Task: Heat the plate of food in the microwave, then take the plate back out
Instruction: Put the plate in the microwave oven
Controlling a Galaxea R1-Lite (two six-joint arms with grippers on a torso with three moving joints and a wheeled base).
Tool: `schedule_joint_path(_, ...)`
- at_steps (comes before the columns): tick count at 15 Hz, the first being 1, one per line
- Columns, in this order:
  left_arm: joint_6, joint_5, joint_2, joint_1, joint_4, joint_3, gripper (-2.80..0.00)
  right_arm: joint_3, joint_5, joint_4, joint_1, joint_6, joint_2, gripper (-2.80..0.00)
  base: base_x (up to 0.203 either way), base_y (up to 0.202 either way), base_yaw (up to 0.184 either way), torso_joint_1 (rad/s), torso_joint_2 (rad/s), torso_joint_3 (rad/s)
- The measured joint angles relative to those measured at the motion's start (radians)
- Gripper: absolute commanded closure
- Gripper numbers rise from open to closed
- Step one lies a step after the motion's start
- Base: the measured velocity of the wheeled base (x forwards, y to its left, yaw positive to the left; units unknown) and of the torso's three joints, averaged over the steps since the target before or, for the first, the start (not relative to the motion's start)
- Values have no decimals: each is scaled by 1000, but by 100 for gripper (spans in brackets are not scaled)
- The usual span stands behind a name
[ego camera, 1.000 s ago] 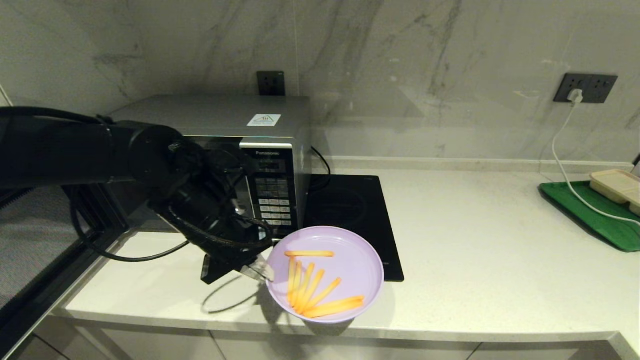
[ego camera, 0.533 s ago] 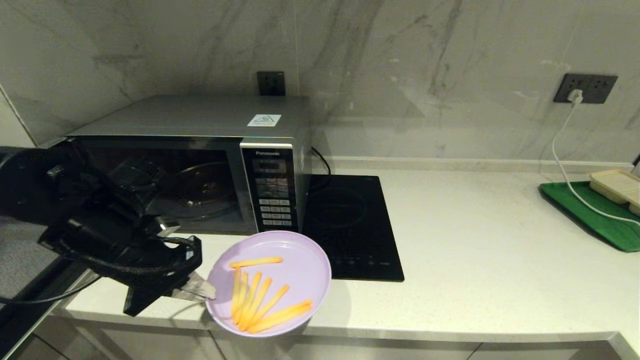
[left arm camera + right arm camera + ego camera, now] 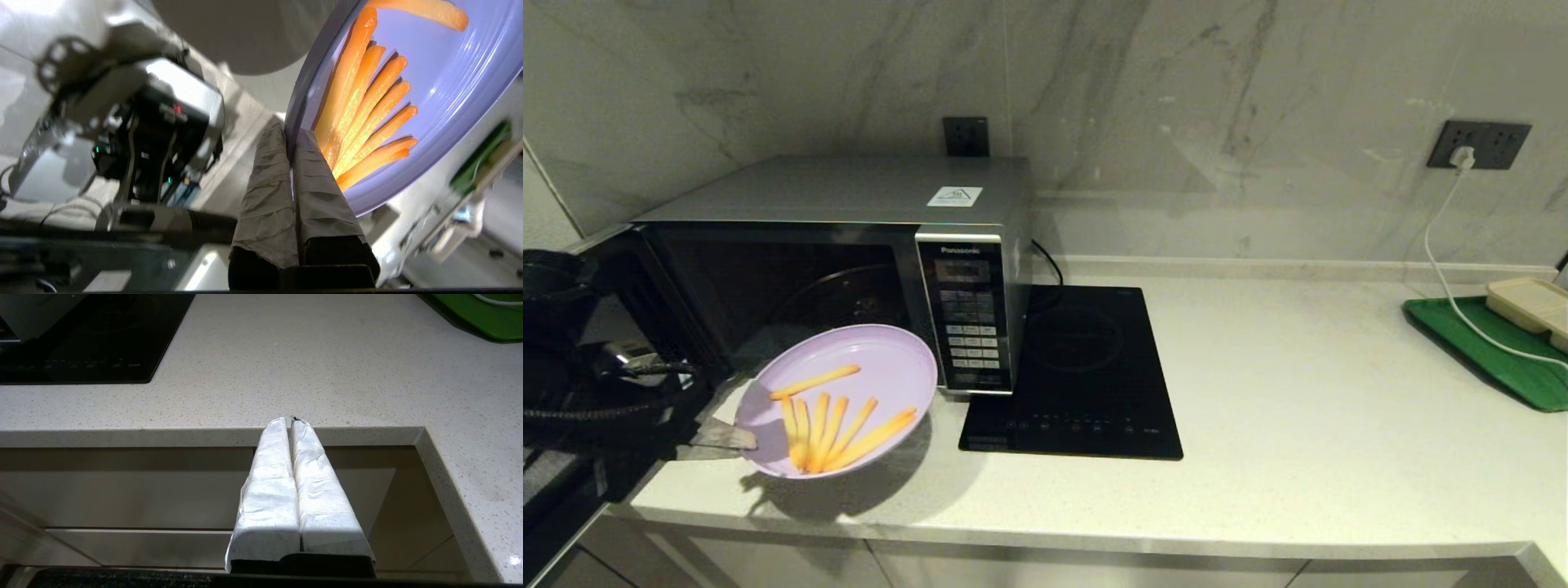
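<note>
One lilac plate of food [image 3: 841, 396] hangs above the front left part of the worktop [image 3: 1298, 425], in front of the microwave [image 3: 849, 269], whose door stands open at the left so the dark cavity and its glass turntable show. The plate tilts slightly and casts a shadow on the worktop below, apart from it. On the plate lie six or seven thin orange fries [image 3: 829, 420]: one lies crosswise at the far side, the others fan out together nearer the front rim.

The left pincer [image 3: 737, 439] is clamped narrow on the plate's left rim. The left wrist view shows what the head view hides: the two padded fingers [image 3: 269, 196] pinch the rim between them, one above and one below, with the fries' ends just beside them.

One black induction hob [image 3: 1086, 367] lies just right of the microwave. One green tray [image 3: 1478, 347] at the far right carries a beige compartment tray [image 3: 1531, 304].

Only the right wrist view shows the right pincer [image 3: 292, 420]: pads pressed together, holding nothing, level with the worktop's front edge.
</note>
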Motion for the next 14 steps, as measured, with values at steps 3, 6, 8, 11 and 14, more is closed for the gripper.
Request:
schedule_joint_path(3, 54, 0, 61, 124, -56, -10, 0, 0, 0, 0, 0, 0, 0, 0, 0, 0, 0, 0, 0, 0)
schedule_joint_path(6, 41, -1, 142, 173, -91, -59, 0, 0, 0, 0, 0, 0, 0, 0, 0, 0, 0, 0, 0, 0)
schedule_joint_path(8, -13, -4, 189, 178, -96, -118, 0, 0, 0, 0, 0, 0, 0, 0, 0, 0, 0, 0, 0, 0)
schedule_joint_path(11, -145, -31, 243, 156, -121, -184, 0, 0, 0, 0, 0, 1, 0, 0, 0, 0, 0, 0, 0, 0)
schedule_joint_path(14, -303, -44, 290, 131, -194, -221, 0, 0, 0, 0, 0, 0, 0, 0, 0, 0, 0, 0, 0, 0)
